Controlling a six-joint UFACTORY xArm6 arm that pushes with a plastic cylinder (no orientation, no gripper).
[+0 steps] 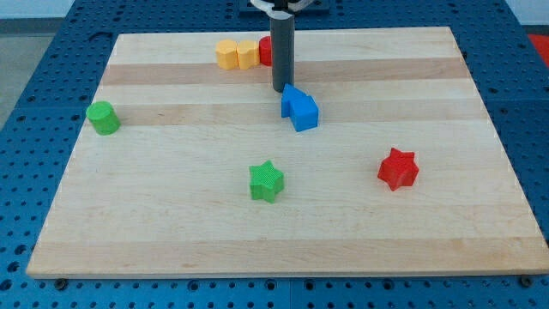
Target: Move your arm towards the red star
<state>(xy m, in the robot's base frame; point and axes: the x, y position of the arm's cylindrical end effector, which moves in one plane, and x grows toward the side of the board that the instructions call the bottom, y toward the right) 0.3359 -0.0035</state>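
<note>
The red star (398, 168) lies on the wooden board (171, 215) at the view's right, below the middle. My tip (281, 90) stands near the view's top centre, at the upper left edge of the blue block (299, 108); I cannot tell whether they touch. The red star is far from the tip, down and to the view's right.
Two yellow blocks (236, 54) sit side by side at the view's top, with a red block (266, 51) next to them, partly hidden behind the rod. A green cylinder (103, 118) is at the view's left. A green star (266, 181) lies below the centre.
</note>
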